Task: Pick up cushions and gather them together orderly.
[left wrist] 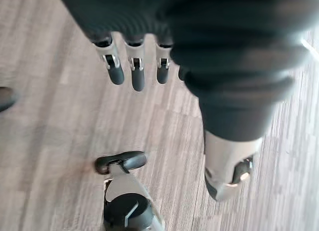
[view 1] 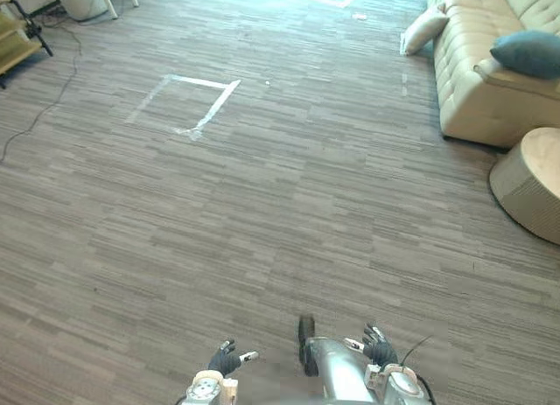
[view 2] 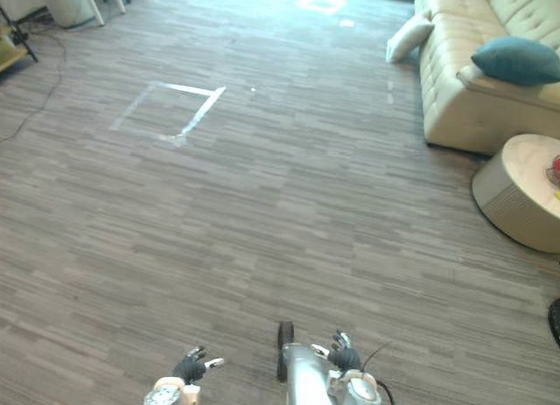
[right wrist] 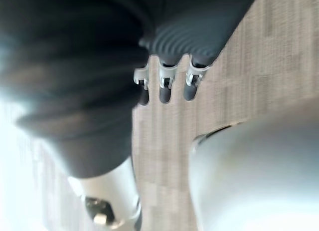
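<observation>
Cushion (view 1: pixel 529 53) far beyond right hand (view 1: pixel 378 348)

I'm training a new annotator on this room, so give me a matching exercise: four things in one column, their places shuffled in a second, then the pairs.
Things
1. teal cushion
2. cream cushion
3. round table
4. tape square

Places
A. stuck on the open floor, left
B. on the sofa's arm
C. standing on the floor, nearer than the sofa
D. on the floor, leaning against the sofa

Pairs: 1-B; 2-D; 3-C; 4-A
</observation>
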Available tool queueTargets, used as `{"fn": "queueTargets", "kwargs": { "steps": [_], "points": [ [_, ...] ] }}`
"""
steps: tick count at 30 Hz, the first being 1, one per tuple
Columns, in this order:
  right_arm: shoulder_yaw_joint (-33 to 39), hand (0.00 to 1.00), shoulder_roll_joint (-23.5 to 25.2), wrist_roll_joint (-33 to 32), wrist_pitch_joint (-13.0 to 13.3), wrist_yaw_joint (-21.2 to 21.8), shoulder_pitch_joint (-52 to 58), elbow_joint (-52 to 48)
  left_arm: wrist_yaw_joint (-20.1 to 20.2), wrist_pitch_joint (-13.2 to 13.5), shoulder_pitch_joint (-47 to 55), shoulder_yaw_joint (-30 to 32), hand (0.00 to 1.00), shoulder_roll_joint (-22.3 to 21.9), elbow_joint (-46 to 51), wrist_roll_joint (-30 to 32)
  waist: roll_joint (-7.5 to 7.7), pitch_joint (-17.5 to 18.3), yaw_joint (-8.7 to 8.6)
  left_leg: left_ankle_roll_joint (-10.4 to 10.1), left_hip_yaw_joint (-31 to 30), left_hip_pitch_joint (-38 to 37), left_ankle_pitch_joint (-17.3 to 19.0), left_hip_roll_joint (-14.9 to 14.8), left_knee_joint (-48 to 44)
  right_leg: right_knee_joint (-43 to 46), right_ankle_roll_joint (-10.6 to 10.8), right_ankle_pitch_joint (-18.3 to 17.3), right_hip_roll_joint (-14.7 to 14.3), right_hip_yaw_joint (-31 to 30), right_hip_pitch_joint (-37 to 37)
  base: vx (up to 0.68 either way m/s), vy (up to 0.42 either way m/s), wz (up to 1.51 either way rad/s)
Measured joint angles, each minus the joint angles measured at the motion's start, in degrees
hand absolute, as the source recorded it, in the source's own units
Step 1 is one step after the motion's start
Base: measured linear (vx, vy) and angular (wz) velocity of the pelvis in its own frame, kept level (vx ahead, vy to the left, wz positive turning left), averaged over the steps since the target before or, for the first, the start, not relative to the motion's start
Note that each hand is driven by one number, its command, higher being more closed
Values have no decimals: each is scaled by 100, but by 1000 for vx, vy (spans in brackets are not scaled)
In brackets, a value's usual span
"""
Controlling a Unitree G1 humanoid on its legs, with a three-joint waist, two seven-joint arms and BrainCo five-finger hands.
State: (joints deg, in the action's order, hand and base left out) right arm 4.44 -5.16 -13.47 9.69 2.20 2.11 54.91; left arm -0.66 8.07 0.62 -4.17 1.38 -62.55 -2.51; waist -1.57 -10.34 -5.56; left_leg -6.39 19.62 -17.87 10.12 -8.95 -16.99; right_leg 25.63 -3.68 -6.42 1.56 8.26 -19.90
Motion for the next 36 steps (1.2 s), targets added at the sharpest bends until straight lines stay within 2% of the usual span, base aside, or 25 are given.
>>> {"fn": "queueTargets", "kwargs": {
  "steps": [1,2,4,6,9,10,11,12,13,14,15,17,18,19,20,21,22,24,25,27,30,31,32,35,36],
  "points": [
    [6,0,9,5,-12,-10,4,-26,7,-4,6,344,0,-130,29,33,-97,-102,-22,-317,-252,677,-266,-477,-1822,-264,-41,-145,-235,-36,502,705,-346,-25],
    [-19,0,-25,7,-74,-22,15,12,6,1,34,539,0,-200,186,39,-153,-128,41,-355,-264,1094,-131,-765,-3110,-651,-121,-172,-465,-151,1084,683,-259,-43],
    [-20,0,13,2,-118,-35,99,106,1,14,62,559,0,-197,349,40,9,-185,156,-180,-119,1512,219,-695,-3577,-1231,-220,-199,-506,-361,2044,580,-155,-62],
    [-19,0,-5,3,-125,-44,129,112,7,47,59,537,0,-211,468,39,47,-174,250,6,61,2085,435,-464,-3061,-1658,-180,-261,-497,-706,2515,451,-70,-86],
    [-20,0,-7,10,-131,-57,96,132,-20,106,42,527,0,-187,560,11,28,-171,323,50,-117,2726,392,5,-1348,-1931,-107,-361,-411,-1152,2896,403,47,-87],
    [-21,0,-11,14,-132,-69,112,156,-24,134,35,481,0,-171,564,7,13,-178,331,11,-331,2904,112,224,-379,-2060,-73,-452,-346,-1338,3137,670,189,-84],
    [-18,0,-29,16,-127,-84,119,232,-23,140,25,394,0,-171,568,4,-88,-174,338,-224,-620,3123,-275,303,468,-2260,24,-550,-354,-1517,3400,571,173,-74],
    [-23,0,-49,27,-126,-91,130,234,-26,142,19,338,0,-173,573,3,-129,-151,345,-249,-666,3234,-335,290,539,-2321,36,-599,-378,-1552,3457,693,327,-72],
    [-26,0,-64,135,-126,-101,163,243,-21,148,-4,217,0,-163,585,6,-196,-111,401,-99,-717,3500,-589,225,547,-2397,68,-784,-394,-1702,3650,627,355,-69],
    [-33,0,-12,230,-126,-108,208,248,-21,152,-15,177,0,-104,585,6,-122,-47,499,168,-724,3446,-1230,287,359,-2303,236,-971,-236,-1844,3819,627,355,-65],
    [-35,0,-8,234,-124,-107,226,251,-23,151,-13,160,0,-79,569,8,-101,10,506,226,-699,3442,-1368,342,355,-2216,287,-1000,-172,-1864,3805,703,332,-42],
    [-67,0,100,270,-124,-83,330,273,-16,123,-15,40,0,37,503,14,190,212,483,628,-564,3294,-1296,698,372,-1235,308,-1010,128,-1877,3382,812,353,-4],
    [-34,0,160,294,-122,-78,333,283,-15,121,-23,43,0,96,471,15,349,220,484,712,-490,3047,-1056,909,394,-98,604,-997,220,-1875,3052,515,226,11],
    [-29,0,171,314,-123,-76,322,286,-17,121,-29,44,0,111,469,11,391,199,484,737,-465,2951,-1003,953,401,223,796,-968,228,-1875,2948,574,223,6],
    [-25,0,205,392,-122,-59,257,327,-20,119,-56,38,0,149,451,14,515,128,459,795,-459,2502,-672,1132,423,1810,1741,-453,286,-1908,2415,436,149,-3],
    [-20,0,199,397,-104,-32,233,303,-21,58,-75,-32,0,199,301,23,483,94,439,833,-491,1975,-378,1193,496,3036,1614,-411,370,-1683,1943,537,186,-6],
    [-25,0,182,398,-99,-31,227,274,-21,48,-81,-61,0,203,263,24,449,70,439,834,-495,1812,-319,1195,533,3219,1450,-499,382,-1572,1846,422,138,-8],
    [-78,0,53,412,-52,-23,208,216,-25,16,-98,-211,0,205,113,18,282,22,370,891,-506,908,-106,1158,1049,3318,601,-1027,463,-923,1284,633,139,-5],
    [-72,0,38,413,-51,-9,139,219,-22,8,-74,-251,0,212,95,18,187,62,304,870,-534,588,53,1077,1205,2891,456,-1233,428,-595,858,569,49,4],
    [-52,0,14,392,-6,9,55,208,-20,2,-40,-258,0,212,82,17,158,47,233,782,-546,299,216,935,1294,2021,449,-1236,336,-306,280,562,-50,14],
    [-15,0,18,346,5,12,-19,194,-21,-2,-42,-388,0,210,52,19,167,39,139,787,-618,-31,286,738,1414,33,450,-499,175,-243,-105,621,-130,35],
    [-13,0,17,341,-9,9,6,216,-19,0,5,-421,0,210,45,20,253,74,131,718,-738,-263,326,733,1408,-1032,475,473,128,-406,-91,702,-194,37],
    [-11,0,10,343,-6,7,18,214,-19,2,13,-415,0,206,39,23,249,85,109,678,-786,-308,350,706,1382,-957,474,651,126,-440,-74,864,-250,45],
    [126,0,-104,344,-13,16,-56,211,-9,2,-59,-231,0,-33,-88,126,-4,22,75,276,-1005,-224,144,364,174,165,-8,193,27,-288,12,675,-233,25],
    [193,0,-121,344,-47,-1,-45,193,-9,0,-62,-25,0,-132,-52,135,-104,1,62,-230,-1091,264,-290,107,-1215,133,-36,-135,-46,-216,361,503,-192,17]
  ]
}}
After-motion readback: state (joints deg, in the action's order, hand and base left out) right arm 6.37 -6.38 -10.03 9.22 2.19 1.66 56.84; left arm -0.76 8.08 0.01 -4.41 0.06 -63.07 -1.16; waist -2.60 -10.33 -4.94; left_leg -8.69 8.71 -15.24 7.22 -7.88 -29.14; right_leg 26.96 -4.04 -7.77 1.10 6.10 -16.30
